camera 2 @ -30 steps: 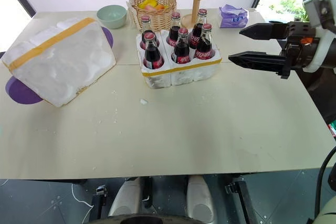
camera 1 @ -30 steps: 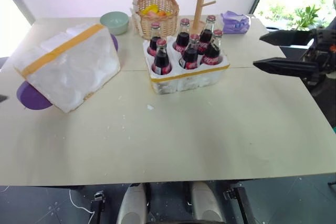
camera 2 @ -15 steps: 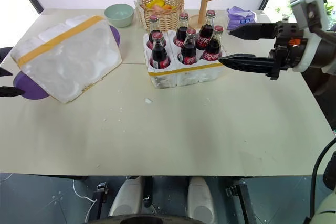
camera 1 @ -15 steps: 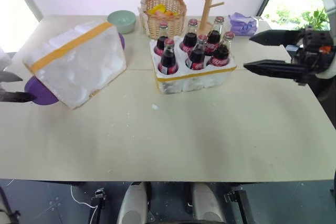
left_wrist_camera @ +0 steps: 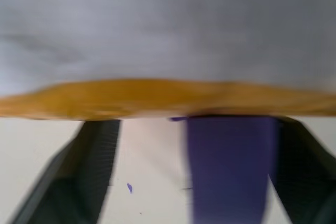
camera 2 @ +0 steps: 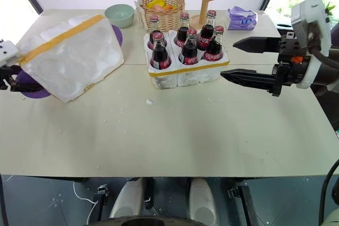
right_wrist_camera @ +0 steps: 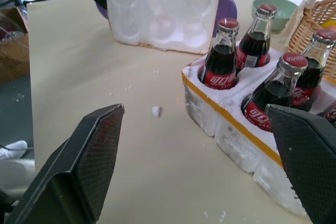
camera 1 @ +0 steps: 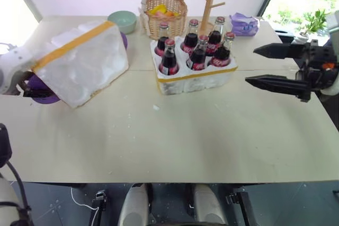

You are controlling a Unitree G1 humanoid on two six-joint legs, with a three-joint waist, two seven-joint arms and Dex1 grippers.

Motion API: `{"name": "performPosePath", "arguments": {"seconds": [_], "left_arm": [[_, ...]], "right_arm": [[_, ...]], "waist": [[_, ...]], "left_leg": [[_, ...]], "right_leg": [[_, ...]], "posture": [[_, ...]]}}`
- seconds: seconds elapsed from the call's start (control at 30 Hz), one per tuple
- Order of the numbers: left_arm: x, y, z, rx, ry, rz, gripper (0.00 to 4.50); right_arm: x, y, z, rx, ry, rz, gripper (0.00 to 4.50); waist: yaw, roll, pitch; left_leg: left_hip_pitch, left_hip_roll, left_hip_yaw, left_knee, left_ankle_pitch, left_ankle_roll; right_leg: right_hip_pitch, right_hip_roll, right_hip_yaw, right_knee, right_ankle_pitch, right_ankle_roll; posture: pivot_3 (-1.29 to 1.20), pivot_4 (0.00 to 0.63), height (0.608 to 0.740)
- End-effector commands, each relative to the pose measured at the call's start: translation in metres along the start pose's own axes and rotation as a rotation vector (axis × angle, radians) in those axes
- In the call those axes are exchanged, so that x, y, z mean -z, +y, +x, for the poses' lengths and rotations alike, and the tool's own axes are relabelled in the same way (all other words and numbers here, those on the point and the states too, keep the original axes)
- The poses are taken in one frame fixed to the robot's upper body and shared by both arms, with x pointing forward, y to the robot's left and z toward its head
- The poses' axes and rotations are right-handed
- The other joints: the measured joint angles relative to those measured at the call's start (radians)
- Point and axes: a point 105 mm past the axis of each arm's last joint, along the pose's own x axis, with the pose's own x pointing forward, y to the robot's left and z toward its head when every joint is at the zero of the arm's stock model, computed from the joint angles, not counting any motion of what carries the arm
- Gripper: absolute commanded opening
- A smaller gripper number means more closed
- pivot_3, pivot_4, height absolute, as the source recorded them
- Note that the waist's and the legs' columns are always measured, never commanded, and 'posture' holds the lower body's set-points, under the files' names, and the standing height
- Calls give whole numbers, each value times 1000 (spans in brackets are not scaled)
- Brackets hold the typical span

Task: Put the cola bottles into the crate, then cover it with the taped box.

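All six cola bottles (camera 2: 183, 38) stand in the crate (camera 2: 185, 70) at the far middle of the bench (camera 2: 175, 136) — so the covering step is in hand. The taped box (camera 2: 71, 59) lies tilted at the far left, with a purple tab at each end. The left pincer (left_wrist_camera: 194, 169) sits right at the box's left end, fingers spread and gripping nothing yet. The right pincer (camera 2: 241, 59) hangs wide open and empty just right of the crate. Next, I judge, the left must clasp the box's left end — then lift it over the bottles.
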Motion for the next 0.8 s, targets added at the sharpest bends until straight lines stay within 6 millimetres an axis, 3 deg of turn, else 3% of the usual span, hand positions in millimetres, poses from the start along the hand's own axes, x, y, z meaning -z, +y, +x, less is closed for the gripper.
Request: {"name": "performPosePath", "arguments": {"seconds": [0.03, 0.13, 0.43, 0.63, 0.8], "left_arm": [[-4, 2, -4, -7, -22, 12, 2173], [-4, 4, -6, -23, -24, 19, 663], [-22, 32, -26, -282, -110, 151, 663], [-99, 48, -57, -550, -377, 375, 663], [-179, 31, -76, -714, -628, 611, 663]], "right_arm": [[-8, 4, -5, 22, -13, -45, 4500], [-4, 3, -4, 30, -10, -38, 4500], [12, -5, -8, 98, 11, -8, 4500], [12, -10, -11, 124, -8, 6, 4500], [18, -12, -13, 142, 3, 18, 4500]], "waist": [[1, 0, 0], [-1, 0, 0], [-2, -1, 0], [3, -2, 0], [3, -2, 0]], "left_leg": [[0, 0, 0, 0, 0, 0], [0, 0, -1, 0, 0, 0], [0, 0, -1, 0, 0, 0], [0, 0, -2, 1, 0, 0], [0, -1, -2, 2, 0, 0]], "right_leg": [[0, 0, 0, 0, 0, 0], [0, 0, 0, 0, 0, 0], [0, 0, 0, 0, 0, 0], [1, 1, 0, 0, 0, 1], [3, 0, 0, 0, 1, 2]], "posture": [[0, 150, 740], [0, 150, 740], [0, 150, 740], [0, 150, 740], [0, 150, 740]]}}
